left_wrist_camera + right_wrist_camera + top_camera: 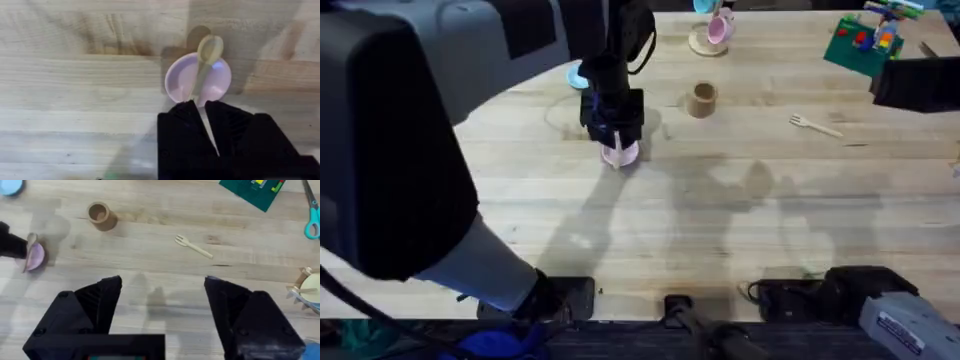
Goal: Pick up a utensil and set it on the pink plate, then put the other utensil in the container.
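The left end effector [201, 112] pinches the spoon [207, 60], whose handle end is hidden between its fingers, bowl overhanging the pink plate [182, 77]. The right end effector [162, 297] gapes open, fork [193, 246] and container [101, 215] lying ahead on the surface [740, 220].

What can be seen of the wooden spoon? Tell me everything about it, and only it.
The spoon is small, pale and looks like plain wood, with an oval bowl and a short slim handle. It lies across the pink plate: the bowl sticks out past the plate's rim over the table, the handle runs back over the plate's middle to the left gripper, whose black jaws are closed around the handle's end. Its shadow falls on the wood beside the bowl.
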Robot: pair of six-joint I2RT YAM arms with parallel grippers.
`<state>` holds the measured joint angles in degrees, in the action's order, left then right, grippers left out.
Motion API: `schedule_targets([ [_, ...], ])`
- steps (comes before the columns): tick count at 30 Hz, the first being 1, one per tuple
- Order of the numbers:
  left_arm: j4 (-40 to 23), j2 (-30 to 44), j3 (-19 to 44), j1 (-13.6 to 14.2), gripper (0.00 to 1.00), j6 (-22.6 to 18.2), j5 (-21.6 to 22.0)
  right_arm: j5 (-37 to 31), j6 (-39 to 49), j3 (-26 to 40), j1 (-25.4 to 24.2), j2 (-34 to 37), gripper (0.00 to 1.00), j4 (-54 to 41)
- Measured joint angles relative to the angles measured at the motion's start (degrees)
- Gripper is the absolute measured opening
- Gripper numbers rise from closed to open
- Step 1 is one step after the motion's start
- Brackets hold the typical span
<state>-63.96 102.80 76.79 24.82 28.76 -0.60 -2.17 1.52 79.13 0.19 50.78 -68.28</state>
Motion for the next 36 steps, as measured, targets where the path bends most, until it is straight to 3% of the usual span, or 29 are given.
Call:
schedule_targets([
  [16,1.1,0.0,0.0,0.0,0.337,0.2,0.2,0.0,0.0,0.0,0.0,0.0,0.996,0.0],
  [17,1.5,0.0,0.0,0.0,0.384,0.2,0.3,0.0,0.0,0.0,0.0,0.0,0.996,0.0],
  [22,2.3,0.0,0.0,0.0,0.960,0.4,0.4,0.0,0.0,0.0,0.0,0.0,0.996,0.0],
  [28,4.8,0.0,0.2,0.0,0.994,-3.0,0.4,0.0,0.0,0.0,0.0,0.0,0.996,0.0],
  [36,1.4,-2.4,4.8,0.0,0.994,-10.7,0.3,0.0,0.0,0.0,0.0,0.0,0.996,0.0],
])
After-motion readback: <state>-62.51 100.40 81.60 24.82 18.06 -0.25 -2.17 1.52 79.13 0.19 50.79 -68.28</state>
